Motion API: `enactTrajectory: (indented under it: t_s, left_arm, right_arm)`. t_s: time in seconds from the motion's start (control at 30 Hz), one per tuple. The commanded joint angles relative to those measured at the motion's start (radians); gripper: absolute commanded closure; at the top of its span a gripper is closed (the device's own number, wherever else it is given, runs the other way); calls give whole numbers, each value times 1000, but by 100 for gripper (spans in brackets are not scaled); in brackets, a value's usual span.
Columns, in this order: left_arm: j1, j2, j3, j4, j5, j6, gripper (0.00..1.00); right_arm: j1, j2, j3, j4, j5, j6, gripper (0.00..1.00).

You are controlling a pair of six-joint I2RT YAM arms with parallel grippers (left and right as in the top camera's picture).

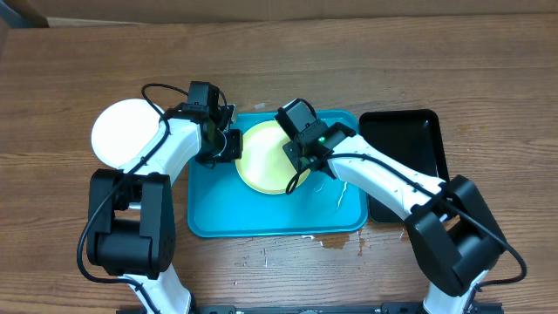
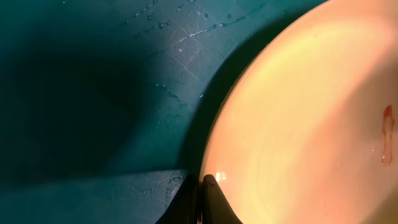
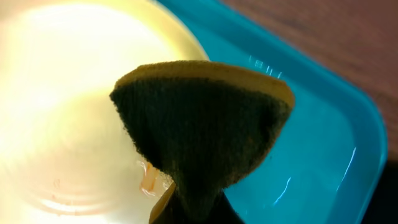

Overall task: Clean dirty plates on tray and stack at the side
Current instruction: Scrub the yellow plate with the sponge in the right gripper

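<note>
The pale yellow-green plate [image 1: 260, 161] lies on the turquoise tray [image 1: 270, 218], toward its back. My left gripper [image 1: 228, 145] is shut on the plate's left rim; in the left wrist view its fingers [image 2: 208, 202] pinch the rim of the plate [image 2: 298, 124], which has a red smear [image 2: 387, 134]. My right gripper [image 1: 296, 148] is shut on a green-and-yellow sponge [image 3: 202, 118] held over the plate's right side [image 3: 68, 93], beside an orange smear [image 3: 149, 177]. A white plate [image 1: 126, 131] lies on the table to the left. No other plate shows.
A narrow black tray [image 1: 405, 161] lies right of the turquoise tray. Water drops [image 1: 336, 240] lie on the table at the tray's front right edge. The tray floor is wet [image 3: 311, 155].
</note>
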Motion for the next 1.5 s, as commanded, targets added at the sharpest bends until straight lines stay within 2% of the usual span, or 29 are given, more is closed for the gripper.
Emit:
enactTrajectory:
  t_s: [0.0,0.13,0.77,1.2,1.47]
  left_arm:
    - [-8,7,10,4,2,-3,96]
    - [-7,7,10,3,2,-3,96]
    - [-7,7,10,0,2,-3,96]
    - [-7,7,10,0,2,-3,96]
    - [-7,7,10,0,2,-3,96]
  right_arm:
    - [2,5,86,-23,-32,6,96]
    - [2,7,139,-43,-49,5,96]
    - [2,176,138,-91,-35,-17,96]
    - [-51,177,138,-150,-365,-16,96]
    - [-135,177,138,-116,-604,79,96]
